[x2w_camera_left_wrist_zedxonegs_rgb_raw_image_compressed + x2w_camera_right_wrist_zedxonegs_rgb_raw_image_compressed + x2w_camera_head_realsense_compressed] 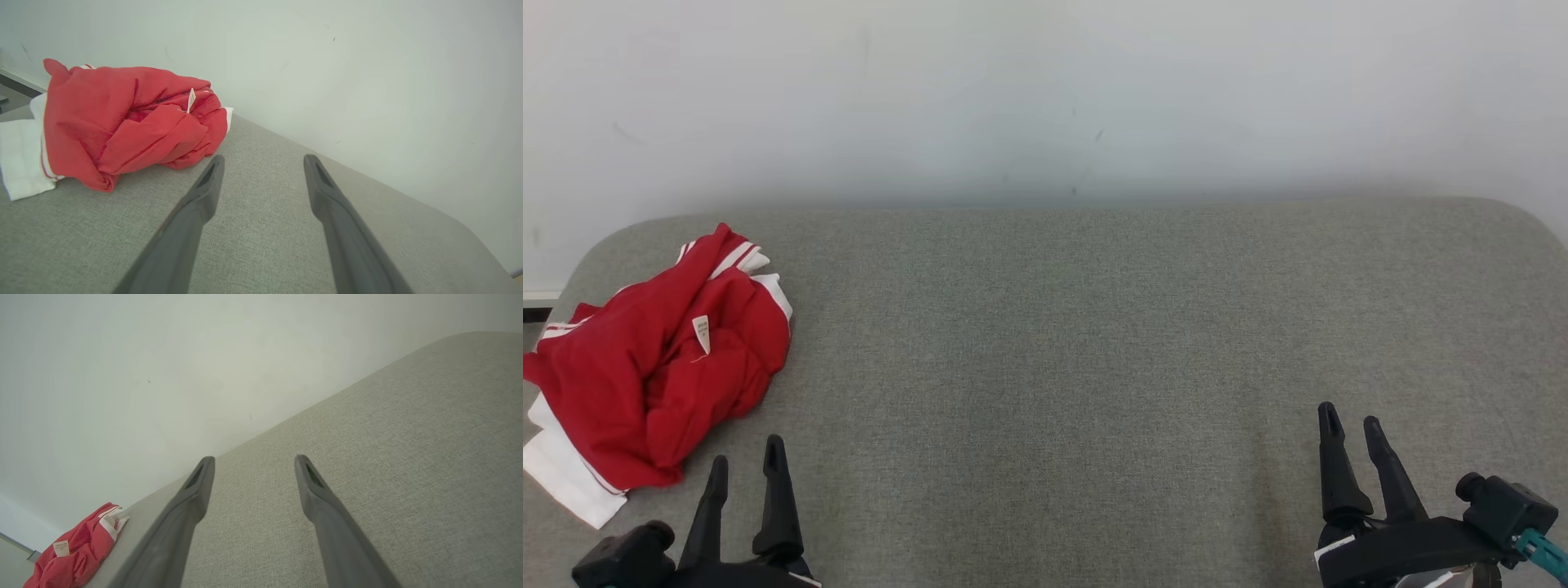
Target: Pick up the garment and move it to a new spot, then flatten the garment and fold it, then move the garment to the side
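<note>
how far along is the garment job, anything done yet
Nothing looks done yet: the crumpled red and white fabric garment lies in a heap at the left end of the grey fabric-covered surface. Nothing is in hand: the left gripper sits open just short of it, the right gripper open far off. Picking up, moving, flattening, folding and setting aside are all left.
</note>
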